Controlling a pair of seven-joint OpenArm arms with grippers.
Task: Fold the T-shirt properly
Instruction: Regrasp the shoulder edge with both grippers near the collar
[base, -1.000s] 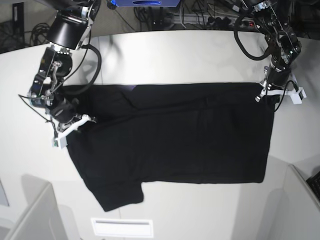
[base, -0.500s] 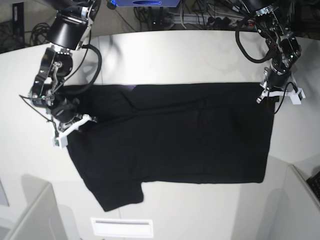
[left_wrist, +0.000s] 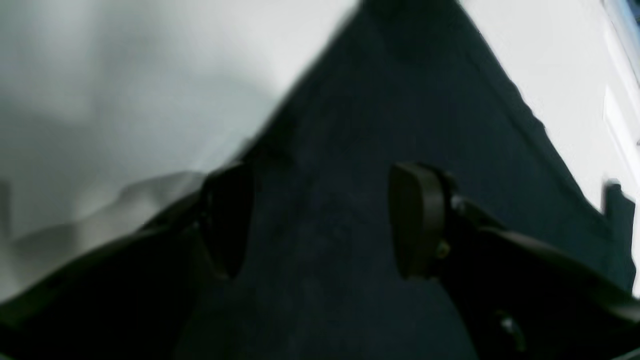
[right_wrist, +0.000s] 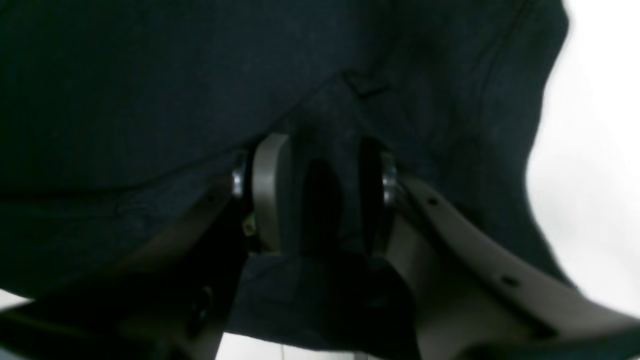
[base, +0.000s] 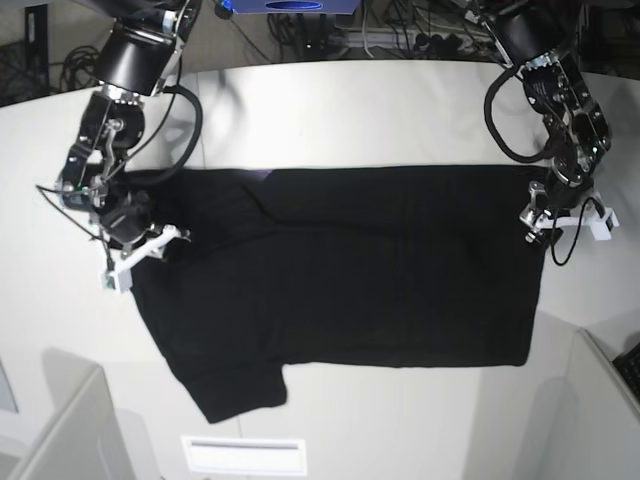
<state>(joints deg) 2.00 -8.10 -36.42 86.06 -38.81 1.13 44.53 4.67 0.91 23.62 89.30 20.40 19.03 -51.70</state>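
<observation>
The black T-shirt (base: 350, 270) lies flat on the white table (base: 340, 110), one sleeve (base: 240, 395) pointing to the front left. Only a purple sliver of its print (base: 262, 177) shows. My right gripper (base: 140, 252) is at the shirt's left edge. In the right wrist view, the gripper (right_wrist: 320, 192) is partly open at the black cloth (right_wrist: 150, 90). My left gripper (base: 565, 220) is at the shirt's right edge. In the left wrist view, the gripper (left_wrist: 322, 222) is open, fingers (left_wrist: 417, 225) apart over the cloth (left_wrist: 380, 100).
Grey panels stand at the front left (base: 60, 430) and front right (base: 600, 410). A white slotted plate (base: 243, 455) lies at the table's front edge. Cables and a blue device (base: 290, 6) are behind the table.
My left gripper has moved from the shirt's back right corner toward the front along its right edge. My right gripper has stayed at the left edge.
</observation>
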